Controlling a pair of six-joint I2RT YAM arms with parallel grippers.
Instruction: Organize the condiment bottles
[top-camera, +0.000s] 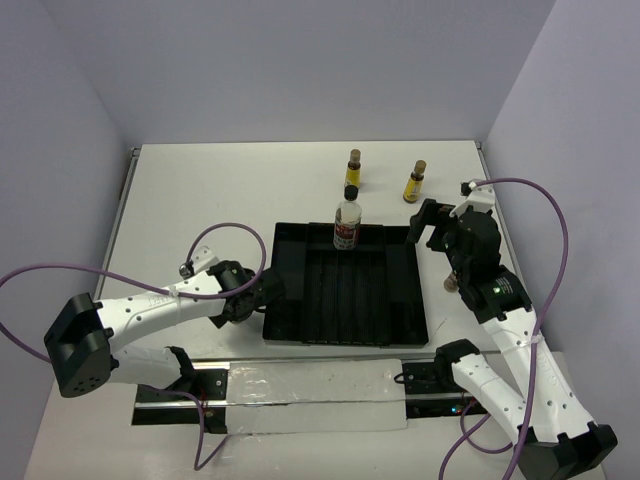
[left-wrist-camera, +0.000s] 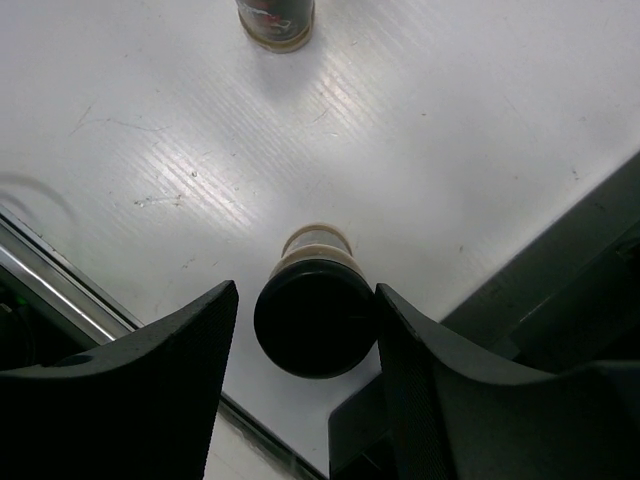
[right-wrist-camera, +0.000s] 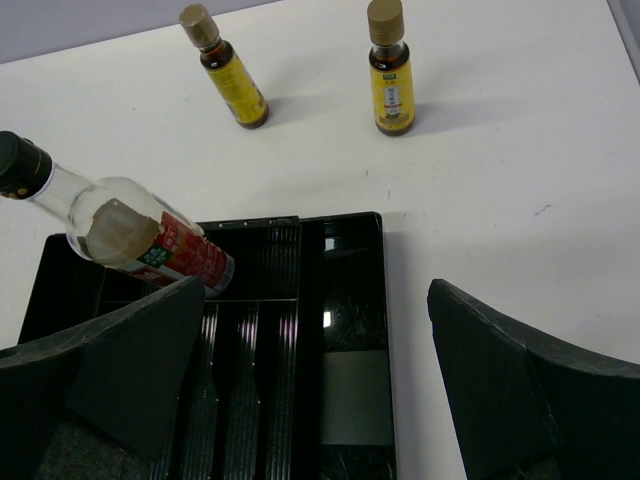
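Table spreads white under my two arms, with the black tray in its middle. My right gripper hangs spread wide above the tray's far right corner, holding nothing. The clear bottle stands upright inside the tray at its far edge. One yellow bottle and the other yellow bottle stand beyond the tray. My left gripper is spread on both sides of a dark jar just left of the tray, not pinching it. A second jar stands farther off.
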